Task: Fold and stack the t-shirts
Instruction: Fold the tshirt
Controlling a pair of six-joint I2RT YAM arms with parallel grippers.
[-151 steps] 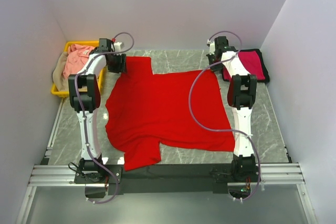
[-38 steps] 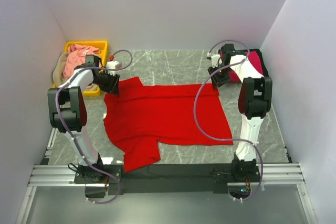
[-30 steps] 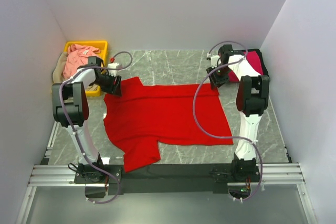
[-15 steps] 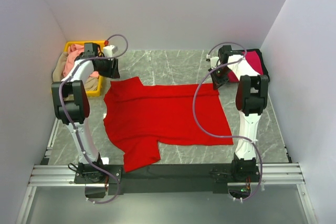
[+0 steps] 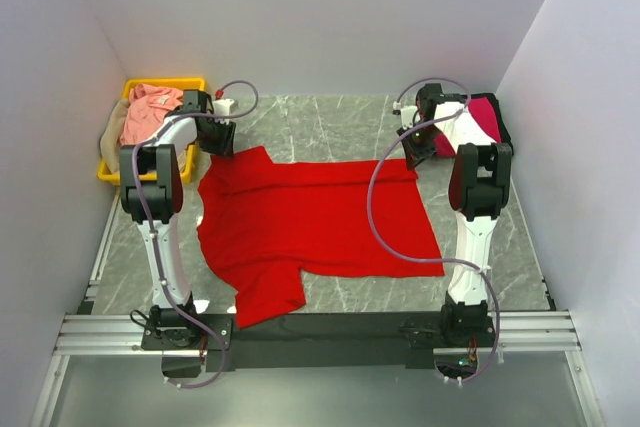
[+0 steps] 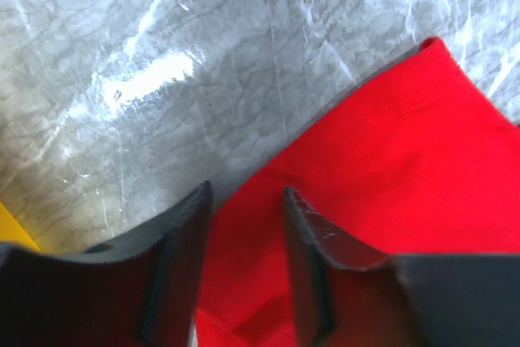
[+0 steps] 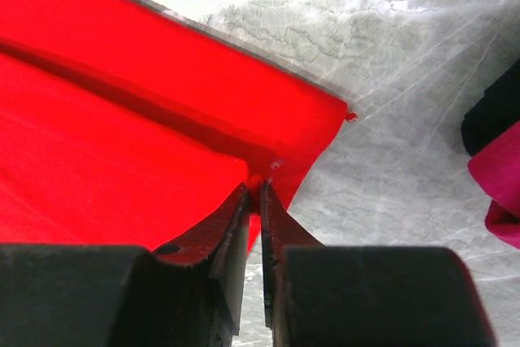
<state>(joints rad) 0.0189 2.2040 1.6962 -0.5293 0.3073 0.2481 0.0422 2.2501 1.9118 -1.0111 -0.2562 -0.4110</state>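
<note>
The bright red t-shirt (image 5: 310,212) lies on the table with its far part folded over toward me, one sleeve at the near left. My left gripper (image 5: 222,137) is open and empty, just above the shirt's far-left corner (image 6: 406,160); its fingertips (image 6: 305,217) straddle the cloth edge. My right gripper (image 5: 413,152) is shut on the shirt's far-right corner (image 7: 122,119), pinching a bit of cloth at the tips (image 7: 256,188). The crimson-magenta t-shirt (image 5: 485,117) lies folded at the far right. The salmon pink t-shirt (image 5: 150,107) and the tan t-shirt (image 5: 112,132) are in the bin.
The yellow plastic bin (image 5: 195,87) stands at the far left, close to my left arm; its corner shows in the left wrist view (image 6: 12,229). The magenta shirt (image 7: 504,176) lies on a dark layer just right of my right gripper. White walls enclose the table.
The far part of the red shirt was folded toward me. My left gripper let go of the far-left corner and moved off, then came back to it. My right gripper has moved toward me and a little up.
</note>
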